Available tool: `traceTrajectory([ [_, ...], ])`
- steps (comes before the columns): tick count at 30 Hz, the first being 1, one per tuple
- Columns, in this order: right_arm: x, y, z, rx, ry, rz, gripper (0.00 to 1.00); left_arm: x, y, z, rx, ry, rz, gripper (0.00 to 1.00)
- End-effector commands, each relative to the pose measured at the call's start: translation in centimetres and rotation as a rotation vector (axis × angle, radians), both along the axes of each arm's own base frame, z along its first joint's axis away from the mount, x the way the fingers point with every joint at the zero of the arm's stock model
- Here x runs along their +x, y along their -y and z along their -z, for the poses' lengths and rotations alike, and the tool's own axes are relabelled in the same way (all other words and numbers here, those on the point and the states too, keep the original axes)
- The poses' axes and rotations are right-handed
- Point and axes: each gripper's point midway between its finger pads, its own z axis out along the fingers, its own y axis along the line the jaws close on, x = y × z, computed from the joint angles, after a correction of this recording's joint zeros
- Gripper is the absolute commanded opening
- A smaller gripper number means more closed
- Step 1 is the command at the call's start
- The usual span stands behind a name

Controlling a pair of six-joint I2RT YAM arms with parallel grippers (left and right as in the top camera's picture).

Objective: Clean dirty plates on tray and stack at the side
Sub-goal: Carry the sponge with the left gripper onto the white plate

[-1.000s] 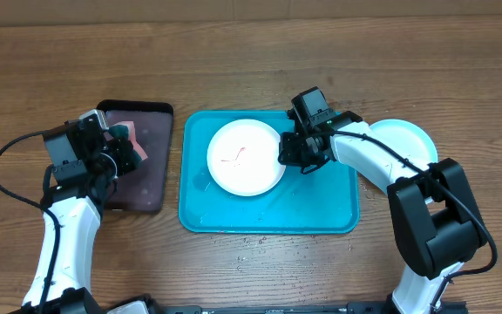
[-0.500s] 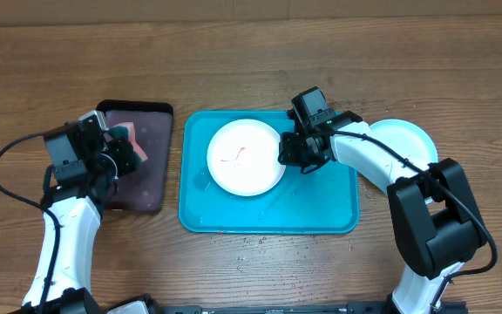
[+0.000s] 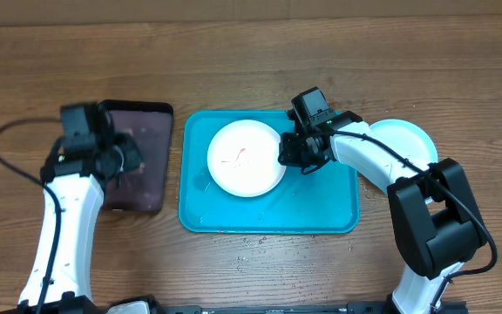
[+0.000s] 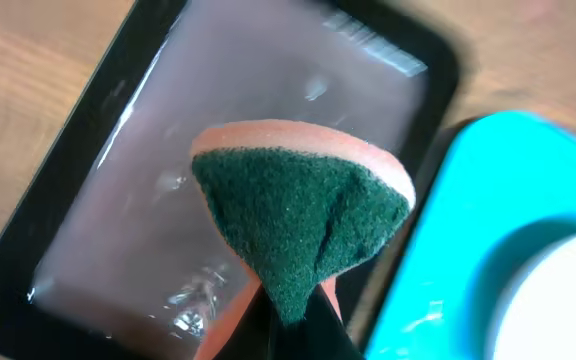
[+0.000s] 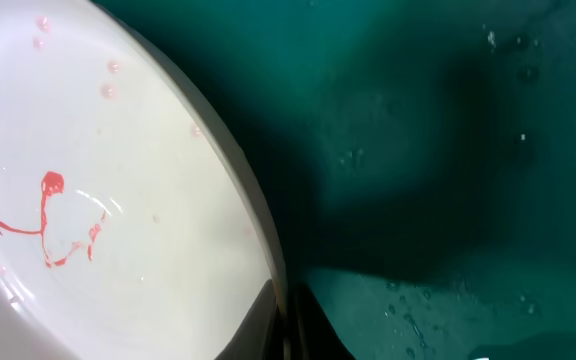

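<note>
Brown wooden table (image 3: 251, 52) — visible grain, even light

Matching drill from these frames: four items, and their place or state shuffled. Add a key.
Items:
1. white plate
2. light blue plate
3. sponge
4. black-rimmed tray

Place or state:
A. on the bare table, right of the teal tray
B. pinched in the left gripper
C. on the table, left of the teal tray
D. on the teal tray, red smear on it

Pairs: 1-D, 2-A, 3-B, 4-C
</note>
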Motion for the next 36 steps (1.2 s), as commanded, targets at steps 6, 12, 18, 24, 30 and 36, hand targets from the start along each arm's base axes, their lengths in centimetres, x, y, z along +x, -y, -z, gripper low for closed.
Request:
traceTrajectory([
  [6, -0.7, 0.0, -1.0, 0.007, -0.026, 0.001, 0.04, 2.4, 12.7, -0.4, -0.126, 0.027, 0.324, 0.04],
  [12, -0.9, 0.1, -1.0, 0.004, -0.032, -0.002, 0.04, 1.7, 20.7, 3.9, -0.212, -0.068, 0.422, 0.04],
  [18, -0.9, 0.1, -1.0, 0.004, -0.031, -0.002, 0.04, 1.2, 26.1, 7.5, -0.332, -0.13, 0.51, 0.04],
  [24, -0.9, 0.0, -1.0, 0.004, -0.031, -0.003, 0.04, 1.4, 26.8, 10.0, -0.342, -0.166, 0.488, 0.04],
  [30, -0.9, 0.1, -1.0, 0.003, -0.032, -0.002, 0.04, 0.5, 21.2, 11.4, -0.186, -0.269, 0.275, 0.04],
  [36, -0.9, 0.1, -1.0, 0.004, -0.031, -0.002, 0.04, 1.2, 18.1, 8.5, -0.122, -0.254, 0.247, 0.04],
])
